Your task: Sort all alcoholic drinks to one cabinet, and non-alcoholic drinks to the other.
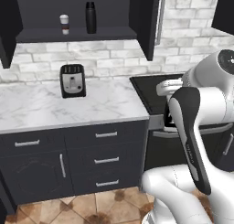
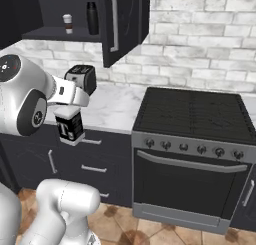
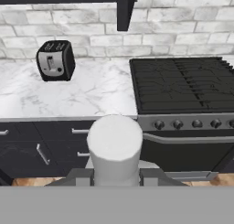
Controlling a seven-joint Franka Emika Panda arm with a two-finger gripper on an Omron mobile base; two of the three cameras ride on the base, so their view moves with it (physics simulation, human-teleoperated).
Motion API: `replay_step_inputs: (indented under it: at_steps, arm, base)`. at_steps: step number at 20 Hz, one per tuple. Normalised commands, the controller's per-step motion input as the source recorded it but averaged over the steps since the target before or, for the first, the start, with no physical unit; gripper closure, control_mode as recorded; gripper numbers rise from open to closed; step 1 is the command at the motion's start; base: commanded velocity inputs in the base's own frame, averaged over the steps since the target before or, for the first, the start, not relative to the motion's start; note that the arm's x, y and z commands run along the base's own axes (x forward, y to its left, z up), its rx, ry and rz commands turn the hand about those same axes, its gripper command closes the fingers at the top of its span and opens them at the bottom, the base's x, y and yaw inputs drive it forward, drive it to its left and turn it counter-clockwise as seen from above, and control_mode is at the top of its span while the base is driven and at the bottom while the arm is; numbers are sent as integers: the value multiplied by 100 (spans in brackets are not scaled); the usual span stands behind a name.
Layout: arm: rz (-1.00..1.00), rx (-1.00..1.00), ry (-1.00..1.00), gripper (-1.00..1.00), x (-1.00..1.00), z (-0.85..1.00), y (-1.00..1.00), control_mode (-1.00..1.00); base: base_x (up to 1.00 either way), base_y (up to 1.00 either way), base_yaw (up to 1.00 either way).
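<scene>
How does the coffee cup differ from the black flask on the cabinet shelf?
The coffee cup is white with a brown band and lid; the black flask is plain black all over. The coffee cup is short, and the black flask stands clearly taller. The coffee cup sits to the left in the left base view, with the black flask apart on its right. Both stand upright on the same shelf of the open cabinet.

A home kitchen: marble counter (image 1: 41, 106) with toaster (image 1: 72, 80) at centre left, dark drawers (image 1: 106, 147) below, black stove (image 2: 192, 114) at right, brick wall (image 2: 200, 34), wall cabinets (image 1: 75, 17) along the top.
</scene>
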Motion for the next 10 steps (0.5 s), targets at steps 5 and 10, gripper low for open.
replay_step_inputs:
  at_steps: [5,10]
  arm:
    - [0,0,0,100,0,0,0,100]
    - [0,0,0,100,0,0,0,100]
  base:
    - [-14,-49,0]
    - [-8,-49,0]
